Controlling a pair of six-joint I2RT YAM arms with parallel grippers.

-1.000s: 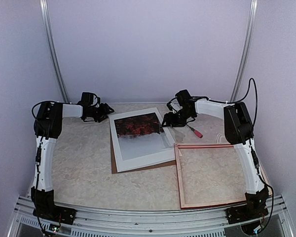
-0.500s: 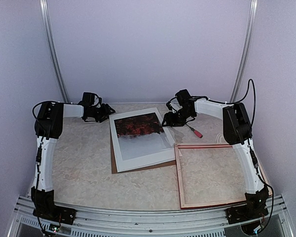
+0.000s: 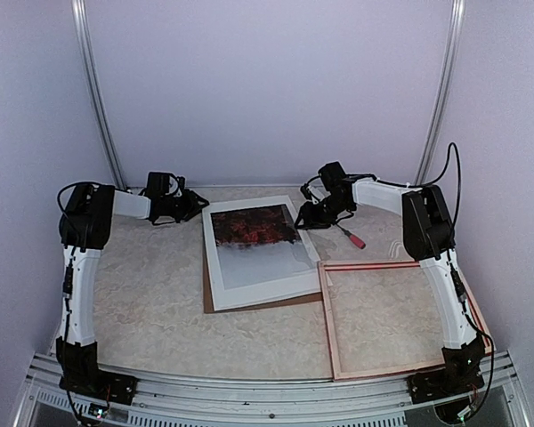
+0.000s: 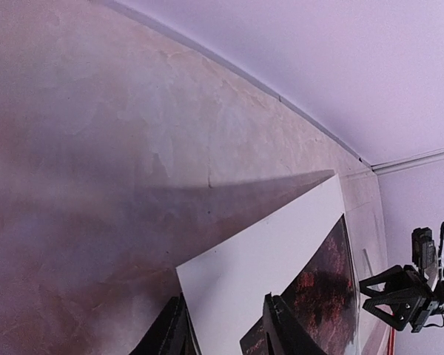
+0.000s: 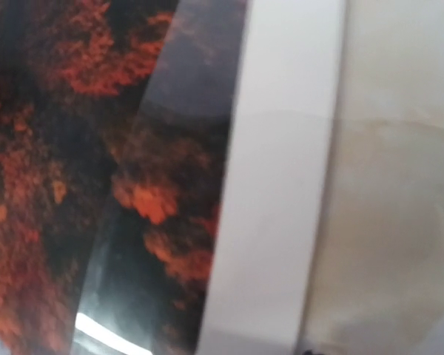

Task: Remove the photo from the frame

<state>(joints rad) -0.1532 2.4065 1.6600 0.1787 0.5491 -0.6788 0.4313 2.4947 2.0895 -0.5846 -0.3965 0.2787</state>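
Observation:
The photo (image 3: 254,236), red foliage above pale grey, lies in a white mat (image 3: 217,258) on a brown backing board (image 3: 207,301) at mid table. The frame (image 3: 327,316), red-rimmed and with nothing in it, lies flat to the right. My left gripper (image 3: 198,209) is at the mat's far left corner. In the left wrist view its jaws (image 4: 224,297) stand apart with that raised corner between them and the photo (image 4: 325,281) beyond. My right gripper (image 3: 301,218) is at the mat's right edge, near the far corner. Its fingers are hidden in the right wrist view, which shows the photo (image 5: 59,185) and the mat (image 5: 274,185).
A red-handled screwdriver (image 3: 352,237) lies just right of the right gripper, behind the frame. Purple walls close in the table at the back and sides. Bare marbled tabletop (image 3: 142,294) spreads on the left.
The left gripper has closed in on the mat's far left corner and narrowed its jaws. The mat with the photo has turned slightly, and the frame has slid a little toward the near right.

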